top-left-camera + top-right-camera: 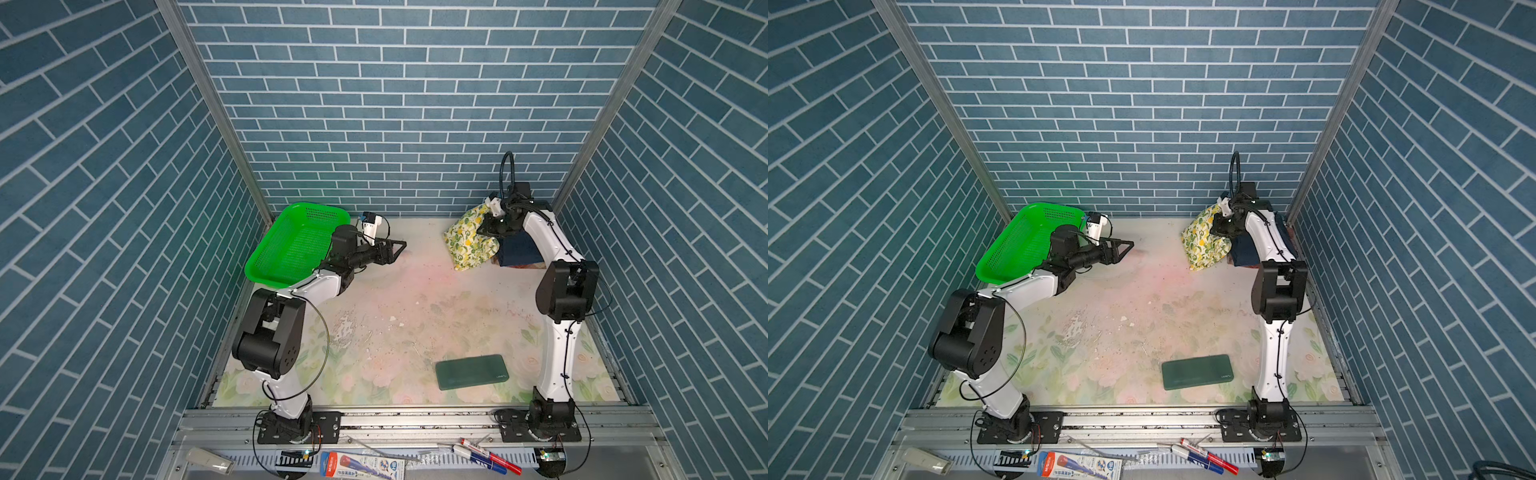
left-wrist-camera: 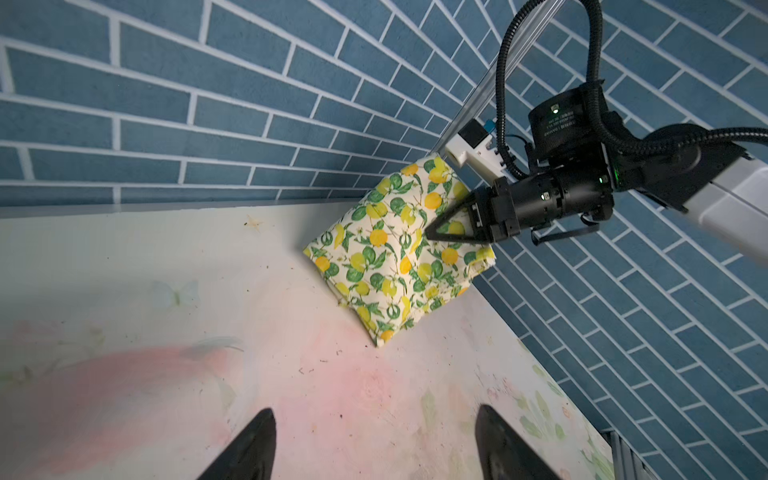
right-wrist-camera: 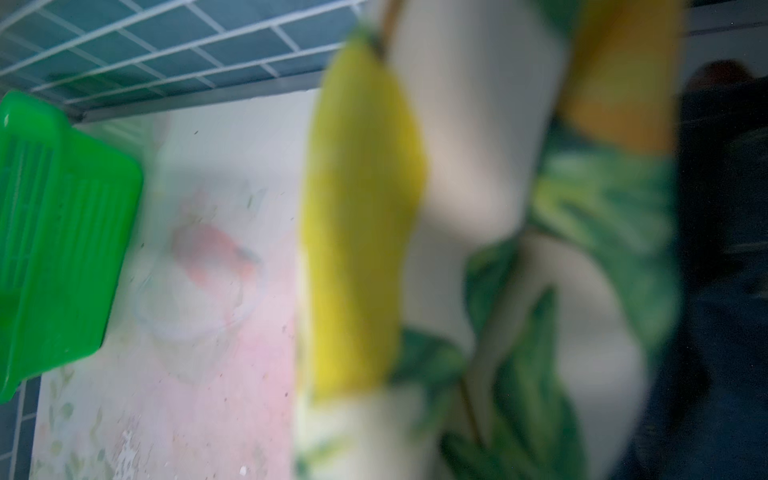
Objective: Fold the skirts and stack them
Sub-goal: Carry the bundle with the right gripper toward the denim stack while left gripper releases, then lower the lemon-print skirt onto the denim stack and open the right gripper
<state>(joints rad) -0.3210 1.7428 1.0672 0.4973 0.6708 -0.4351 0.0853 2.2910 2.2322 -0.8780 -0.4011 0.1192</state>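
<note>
Blue brick-pattern walls (image 1: 374, 104) box in a pale floral tabletop (image 1: 395, 299), worn pink towards the middle, and the action is up at two o'clock. The right gripper (image 2: 430, 232) has its jaws pinched to a point on the face of the lemon-print skirt (image 2: 382, 266), nipping the cloth. That folded skirt hangs tilted from the gripper, its lower edge clear of the table, its top leaning towards the corner. In the right wrist view it is just a yellow and green blur right at the lens.

Just to the right of it, the denim skirt (image 1: 519, 249) lies folded flat. A sliver of the plaid skirt (image 1: 496, 260) peeps out from beneath the denim. That makes three skirts, all in the far-right corner.

Over at eleven o'clock the left gripper (image 1: 401, 246) hangs above the table. Its jaws are spread wide with nothing between them, and the left wrist view shows its two black tips well apart over bare tabletop.

The wider count is two arms, one basket and one slab. The green mesh basket (image 1: 266, 257) sits at ten o'clock against the left wall, its mesh floor bare to the eye. The left arm crosses its near corner. The dark green slab (image 1: 471, 371) lies flat at five o'clock, well apart from the skirts.
</note>
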